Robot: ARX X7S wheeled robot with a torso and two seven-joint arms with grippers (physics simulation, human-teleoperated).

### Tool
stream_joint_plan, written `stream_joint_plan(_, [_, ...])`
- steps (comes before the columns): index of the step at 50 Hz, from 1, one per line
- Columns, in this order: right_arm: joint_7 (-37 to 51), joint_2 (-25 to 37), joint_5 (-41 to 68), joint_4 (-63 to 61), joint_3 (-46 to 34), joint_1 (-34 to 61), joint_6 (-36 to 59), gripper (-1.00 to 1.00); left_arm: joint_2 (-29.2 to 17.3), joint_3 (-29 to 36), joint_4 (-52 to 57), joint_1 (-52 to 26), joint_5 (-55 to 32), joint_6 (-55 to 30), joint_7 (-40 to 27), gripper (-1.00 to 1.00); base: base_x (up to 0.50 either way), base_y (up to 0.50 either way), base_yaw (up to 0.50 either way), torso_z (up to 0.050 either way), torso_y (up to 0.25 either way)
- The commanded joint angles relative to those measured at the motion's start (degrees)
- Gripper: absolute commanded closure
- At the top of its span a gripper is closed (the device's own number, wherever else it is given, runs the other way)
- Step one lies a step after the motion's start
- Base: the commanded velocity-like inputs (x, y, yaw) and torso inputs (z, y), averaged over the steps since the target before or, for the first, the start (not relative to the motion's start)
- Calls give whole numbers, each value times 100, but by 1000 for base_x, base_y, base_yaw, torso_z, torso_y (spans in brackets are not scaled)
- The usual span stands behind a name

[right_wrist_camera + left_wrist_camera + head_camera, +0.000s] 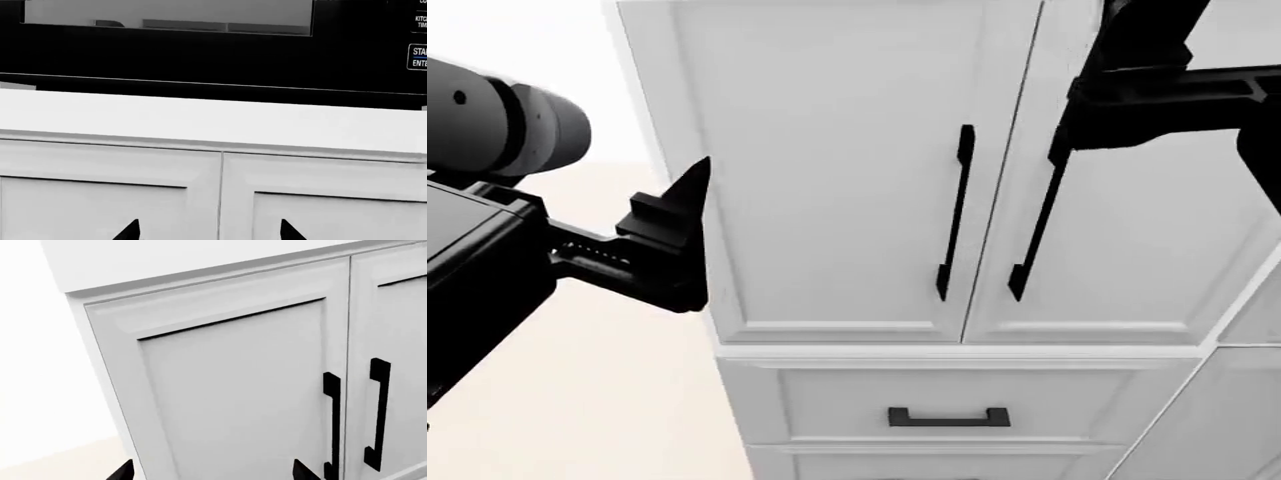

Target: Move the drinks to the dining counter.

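While both arms hang raised in front of a tall white cabinet, no drinks and no dining counter show in any of the three views, so where the cans stand cannot be told from here. Neither arm carries anything, which suits a moment when the robot is judged to be travelling or turning toward the drinks, not handling them.

Seen from the head, the left arm sits just beside the left edge of the cabinet, its dark links in view but not its fingers. Its wrist camera shows two separated black tips low in the frame, with a panelled door between them and nothing gripped. The right end effector likewise shows two pointed tips well apart over the seam between two doors, so it is open and empty too; in the head view only its dark arm crosses the upper right.

Two long black pull handles flank the door seam, and a drawer with a short black handle lies below.

Above the cabinet's white top, the right wrist view shows a black appliance with a window. Cut-off white lettering at its right edge reads "STA", "ENTE", "KITC" and "TIM"; no brand name is legible.
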Motion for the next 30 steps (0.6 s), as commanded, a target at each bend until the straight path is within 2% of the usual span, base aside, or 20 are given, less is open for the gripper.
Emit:
stream_joint_plan(1, [-26,6,-63,-14,0,-86,-38,-100,23,23,-8,66,72,8,41,-100,1,-500,0,0,0])
stream_joint_plan(30, [3,-3,-7,2,-9,-11,16,-100,22,80,-21,-59,-8,-4,-17,-100,1,-500,0,0,0])
